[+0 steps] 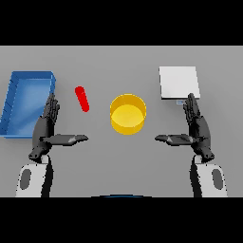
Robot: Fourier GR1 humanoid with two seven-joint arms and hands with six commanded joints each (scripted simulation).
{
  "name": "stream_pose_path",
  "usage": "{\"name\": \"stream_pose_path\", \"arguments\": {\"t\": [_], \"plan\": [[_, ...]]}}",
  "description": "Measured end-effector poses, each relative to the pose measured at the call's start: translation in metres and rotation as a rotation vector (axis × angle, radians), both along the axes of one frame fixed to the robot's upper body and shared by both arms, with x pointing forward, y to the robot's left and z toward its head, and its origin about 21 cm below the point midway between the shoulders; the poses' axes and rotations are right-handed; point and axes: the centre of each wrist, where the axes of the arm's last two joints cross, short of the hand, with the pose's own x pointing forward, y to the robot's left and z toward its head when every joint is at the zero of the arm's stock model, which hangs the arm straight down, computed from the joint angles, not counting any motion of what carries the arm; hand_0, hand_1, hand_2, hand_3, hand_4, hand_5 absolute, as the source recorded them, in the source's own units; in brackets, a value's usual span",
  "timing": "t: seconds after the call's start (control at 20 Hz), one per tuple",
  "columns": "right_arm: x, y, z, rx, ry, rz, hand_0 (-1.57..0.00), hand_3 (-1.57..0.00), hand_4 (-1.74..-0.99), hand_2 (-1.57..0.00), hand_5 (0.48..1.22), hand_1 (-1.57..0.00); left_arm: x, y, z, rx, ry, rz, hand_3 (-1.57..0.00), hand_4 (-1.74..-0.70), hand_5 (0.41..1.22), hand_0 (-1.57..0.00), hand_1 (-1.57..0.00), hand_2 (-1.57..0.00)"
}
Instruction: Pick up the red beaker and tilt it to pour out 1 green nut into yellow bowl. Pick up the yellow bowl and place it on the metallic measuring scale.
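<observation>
A yellow bowl [127, 114] stands at the middle of the grey table. To its left a slim red beaker [82, 98] lies on the table, angled up and to the left. At the back right sits the metallic measuring scale [178, 82], a pale square plate. My left hand [46, 128] hovers at the lower left, open, fingers straight and thumb pointing toward the bowl; the beaker is just up and to its right. My right hand [197, 127] mirrors it at the lower right, open, its fingertips just below the scale. No green nut is visible.
A blue tray [14, 99] with raised walls lies at the far left, beside my left hand.
</observation>
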Motion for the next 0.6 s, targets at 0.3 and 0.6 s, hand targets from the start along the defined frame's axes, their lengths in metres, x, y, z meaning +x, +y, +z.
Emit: {"name": "stream_pose_path", "arguments": {"t": [0.3, 0.6], "plan": [[-0.002, 0.006, 0.0, 0.0, -0.006, 0.004, 0.0, 0.0, -1.177, 0.0, 0.572, 0.0, -0.003, -0.008, -0.001, 0.001, 0.0, -0.003, 0.0, -1.2, 0.677, 0.0, 0.0, 0.0], [-0.017, 0.001, 0.008, -0.248, -0.065, 0.053, 0.0, 0.0, -1.196, 0.0, 0.584, 0.0, -0.027, -0.005, 0.013, 0.147, -0.04, -0.077, 0.0, -1.19, 0.663, 0.0, 0.0, 0.0]]}}
